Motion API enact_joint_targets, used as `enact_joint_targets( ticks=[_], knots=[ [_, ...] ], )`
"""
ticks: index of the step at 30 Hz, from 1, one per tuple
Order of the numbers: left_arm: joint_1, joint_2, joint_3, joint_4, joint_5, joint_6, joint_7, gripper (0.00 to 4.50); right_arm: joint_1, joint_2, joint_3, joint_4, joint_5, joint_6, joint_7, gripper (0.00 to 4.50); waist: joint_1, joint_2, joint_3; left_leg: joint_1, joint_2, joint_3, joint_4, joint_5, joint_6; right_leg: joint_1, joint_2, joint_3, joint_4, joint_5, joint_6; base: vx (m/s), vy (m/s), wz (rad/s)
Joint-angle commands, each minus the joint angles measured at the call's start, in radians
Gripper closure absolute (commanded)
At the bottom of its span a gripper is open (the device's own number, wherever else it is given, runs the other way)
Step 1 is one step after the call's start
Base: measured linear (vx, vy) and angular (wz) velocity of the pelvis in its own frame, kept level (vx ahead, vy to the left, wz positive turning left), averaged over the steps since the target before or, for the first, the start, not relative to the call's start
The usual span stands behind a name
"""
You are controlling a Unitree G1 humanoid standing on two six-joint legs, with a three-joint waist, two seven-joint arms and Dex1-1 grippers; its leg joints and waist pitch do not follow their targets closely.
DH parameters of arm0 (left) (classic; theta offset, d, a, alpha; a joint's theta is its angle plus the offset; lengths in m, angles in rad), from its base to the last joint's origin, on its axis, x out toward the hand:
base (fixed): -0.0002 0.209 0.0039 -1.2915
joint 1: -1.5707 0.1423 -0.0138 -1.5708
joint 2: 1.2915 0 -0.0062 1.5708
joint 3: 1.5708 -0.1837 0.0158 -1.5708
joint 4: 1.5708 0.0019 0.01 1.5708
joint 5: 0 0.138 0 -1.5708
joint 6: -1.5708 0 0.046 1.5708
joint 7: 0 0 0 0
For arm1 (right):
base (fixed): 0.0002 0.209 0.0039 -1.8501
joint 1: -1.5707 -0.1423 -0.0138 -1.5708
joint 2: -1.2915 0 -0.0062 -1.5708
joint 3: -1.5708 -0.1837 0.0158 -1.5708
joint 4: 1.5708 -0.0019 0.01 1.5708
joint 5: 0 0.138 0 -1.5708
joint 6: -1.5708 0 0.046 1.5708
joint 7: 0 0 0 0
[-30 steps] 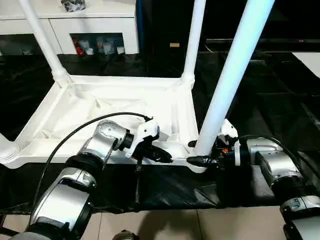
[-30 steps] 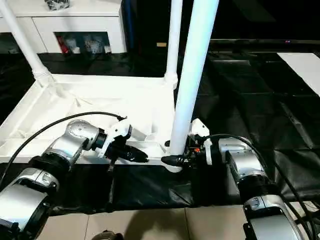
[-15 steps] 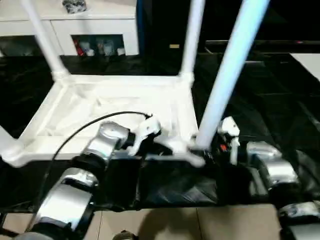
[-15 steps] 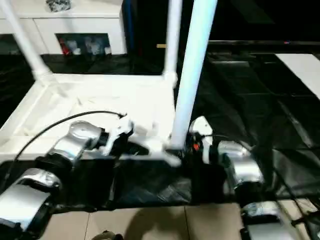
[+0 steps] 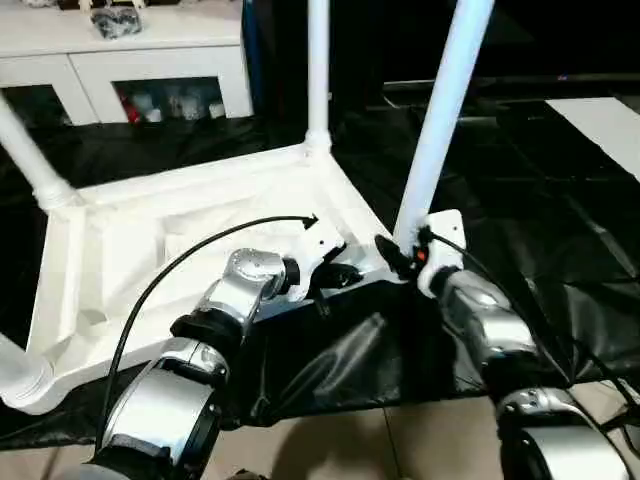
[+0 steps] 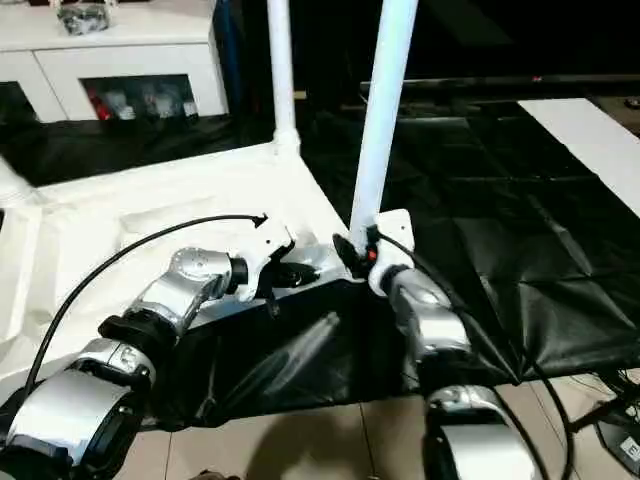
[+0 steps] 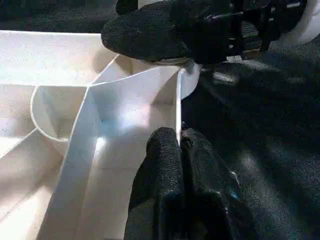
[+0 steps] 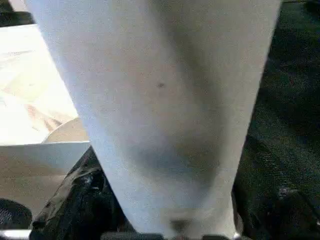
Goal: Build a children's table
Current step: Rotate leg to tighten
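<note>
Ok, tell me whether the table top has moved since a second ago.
Yes. The table top has turned counterclockwise: its far edge, once parallel to the cabinet front, now slants.

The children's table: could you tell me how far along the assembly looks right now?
Done: the upside-down tabletop has legs standing in its far corner sockets. In hand: the right gripper clasps the near leg at its base, while the left gripper pinches the tabletop's rim. Left: releasing it and turning the table upright.
</note>
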Motion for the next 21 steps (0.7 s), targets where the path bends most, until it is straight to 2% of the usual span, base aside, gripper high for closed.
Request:
enact_joint_targets(
  ticks=[1, 2, 5, 6, 7, 9, 10, 12, 13, 15, 17, 18, 21],
  knots=[
    [-0.023, -0.074, -0.043, -0.014, -0.009, -0.023, -0.037, 4.5, -0.017, 0.073, 0.071, 0.051, -0.041, 0.012, 0.02, 1.4, -0.001, -0.004, -0.051, 0.024, 0.021, -0.021, -0.078, -0.402, -0.002, 0.024, -0.046, 0.023, -0.095, -0.378, -0.175, 0.0, 0.0, 0.0],
    [-0.02, -0.065, -0.042, -0.02, -0.012, -0.035, -0.055, 4.5, -0.019, 0.061, 0.068, 0.051, -0.044, 0.0, 0.032, 1.21, -0.002, -0.004, -0.052, 0.024, 0.021, -0.02, -0.078, -0.398, 0.0, 0.024, -0.046, 0.023, -0.094, -0.366, -0.179, 0.0, 0.0, 0.0],
    [-0.014, -0.043, -0.045, -0.033, -0.017, -0.052, -0.098, 4.5, -0.013, 0.028, 0.07, 0.044, -0.033, -0.016, 0.103, 1.06, 0.0, -0.004, -0.055, 0.021, 0.022, -0.018, -0.076, -0.375, 0.011, 0.028, -0.046, 0.025, -0.088, -0.308, -0.193, 0.0, 0.0, 0.0],
    [-0.013, -0.04, -0.046, -0.034, -0.017, -0.055, -0.104, 4.5, -0.012, 0.024, 0.07, 0.042, -0.031, -0.017, 0.113, 0.82, -0.001, -0.024, -0.055, 0.017, 0.022, -0.016, -0.075, -0.361, 0.021, 0.031, -0.044, 0.024, -0.088, -0.295, -0.195, 0.0, 0.0, 0.0],
    [-0.008, -0.019, -0.048, -0.043, -0.024, -0.066, -0.15, 4.5, -0.004, -0.01, 0.077, 0.03, -0.02, -0.026, 0.191, 0.82, 0.005, -0.014, -0.058, 0.014, 0.023, -0.016, -0.072, -0.315, 0.038, 0.036, -0.048, 0.025, -0.079, -0.245, -0.209, 0.0, 0.0, 0.0],
    [-0.003, 0.0, -0.049, -0.053, -0.033, -0.077, -0.197, 4.5, 0.004, -0.045, 0.091, 0.02, -0.023, -0.036, 0.251, 0.64, 0.009, -0.017, -0.06, 0.01, 0.024, -0.014, -0.067, -0.267, 0.058, 0.042, -0.045, 0.023, -0.07, -0.17, -0.227, 0.0, 0.0, 0.0],
    [-0.001, 0.011, -0.051, -0.056, -0.035, -0.082, -0.22, 4.5, 0.007, -0.063, 0.098, 0.018, -0.027, -0.039, 0.279, 0.5, 0.011, -0.017, -0.063, 0.008, 0.024, -0.01, -0.061, -0.222, 0.073, 0.043, -0.043, 0.022, -0.061, -0.098, -0.245, 0.0, 0.0, 0.0],
    [0.001, 0.023, -0.053, -0.058, -0.036, -0.087, -0.245, 4.5, 0.009, -0.082, 0.103, 0.017, -0.033, -0.041, 0.314, 0.5, 0.015, -0.017, -0.067, 0.008, 0.023, -0.008, -0.055, -0.181, 0.093, 0.046, -0.042, 0.021, -0.052, -0.027, -0.266, 0.0, 0.0, 0.0],
    [0.003, 0.042, -0.056, -0.058, -0.038, -0.094, -0.285, 4.5, 0.014, -0.108, 0.106, 0.01, -0.027, -0.041, 0.387, 0.5, 0.019, -0.013, -0.066, 0.008, 0.023, -0.005, -0.051, -0.159, 0.116, 0.045, -0.042, 0.019, -0.048, 0.018, -0.286, 0.0, 0.0, 0.0],
    [0.004, 0.051, -0.057, -0.058, -0.039, -0.097, -0.306, 4.5, 0.016, -0.12, 0.107, 0.006, -0.022, -0.042, 0.428, 0.5, 0.023, -0.016, -0.066, 0.009, 0.024, -0.004, -0.049, -0.166, 0.127, 0.047, -0.043, 0.019, -0.048, 0.016, -0.294, 0.0, 0.0, 0.0],
    [0.003, 0.078, -0.058, -0.054, -0.041, -0.106, -0.359, 4.5, 0.027, -0.16, 0.123, -0.026, 0.005, -0.032, 0.578, 0.5, 0.027, -0.012, -0.064, 0.012, 0.026, -0.005, -0.051, -0.189, 0.123, 0.046, -0.043, 0.018, -0.052, -0.023, -0.293, 0.0, 0.0, 0.0],
    [0.001, 0.093, -0.059, -0.051, -0.042, -0.11, -0.387, 4.5, 0.033, -0.183, 0.135, -0.047, 0.024, -0.02, 0.658, 0.5, 0.032, -0.014, -0.063, 0.014, 0.027, -0.005, -0.052, -0.201, 0.12, 0.046, -0.043, 0.019, -0.054, -0.046, -0.291, 0.0, 0.0, 0.0],
    [0.0, 0.109, -0.061, -0.05, -0.048, -0.114, -0.424, 4.5, 0.037, -0.206, 0.149, -0.064, 0.037, -0.001, 0.725, 0.5, 0.043, -0.012, -0.061, 0.02, 0.032, -0.005, -0.056, -0.227, 0.102, 0.041, -0.043, 0.02, -0.056, -0.081, -0.291, 0.0, 0.0, 0.0]
  ],
)
